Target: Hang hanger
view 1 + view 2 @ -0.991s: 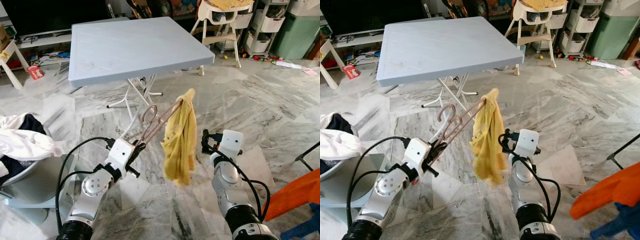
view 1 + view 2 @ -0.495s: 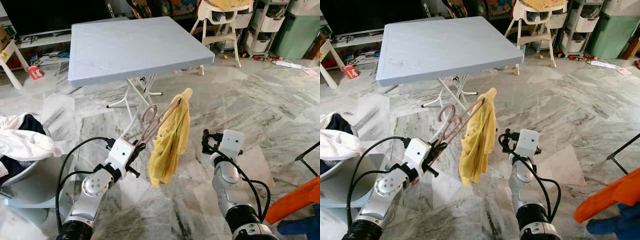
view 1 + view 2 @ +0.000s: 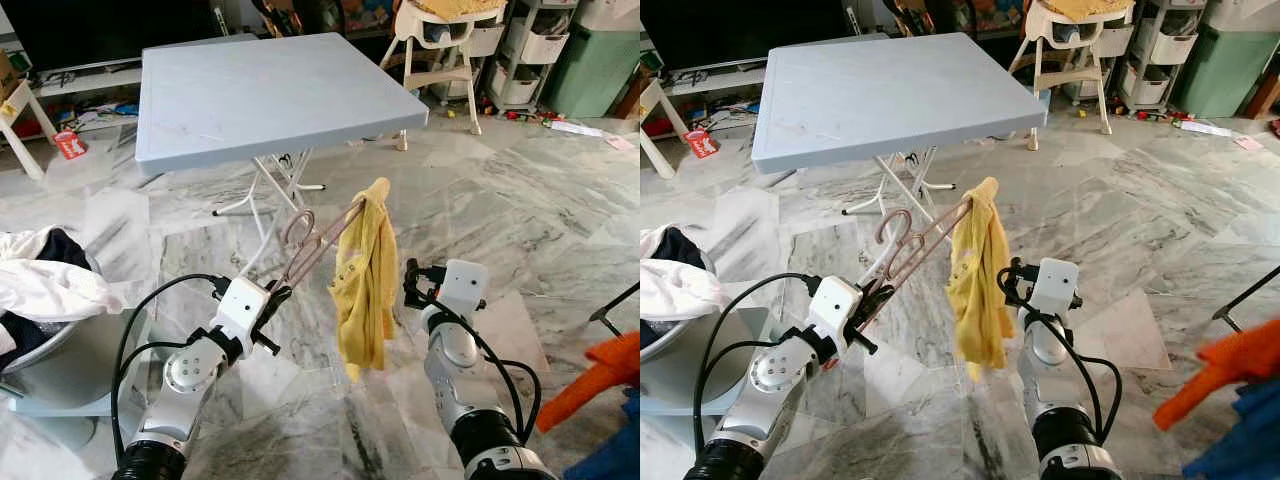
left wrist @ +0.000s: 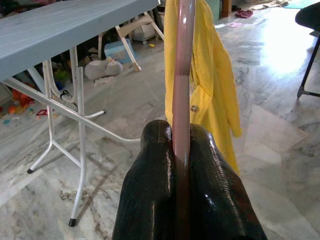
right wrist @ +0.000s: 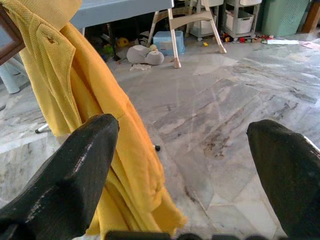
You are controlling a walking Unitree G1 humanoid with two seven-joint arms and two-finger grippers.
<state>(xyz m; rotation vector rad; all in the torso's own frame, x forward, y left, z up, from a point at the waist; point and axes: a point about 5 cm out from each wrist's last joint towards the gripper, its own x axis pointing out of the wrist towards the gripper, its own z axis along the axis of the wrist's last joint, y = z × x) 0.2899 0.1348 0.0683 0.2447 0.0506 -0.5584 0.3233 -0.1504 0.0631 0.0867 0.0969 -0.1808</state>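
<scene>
Left pincer [image 4: 181, 150] clamped on pink hanger [image 3: 318, 243] carrying yellow shirt [image 3: 365, 280]; right pincer [image 5: 185, 165] spread wide.

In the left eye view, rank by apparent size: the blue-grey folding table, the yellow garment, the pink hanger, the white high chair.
1. Blue-grey folding table, plainly largest.
2. Yellow garment, hanging near the camera, which inflates it.
3. White high chair, far off and cut by the top edge, so roughly level with the garment.
4. Pink hanger, gripped by the left claw.
</scene>
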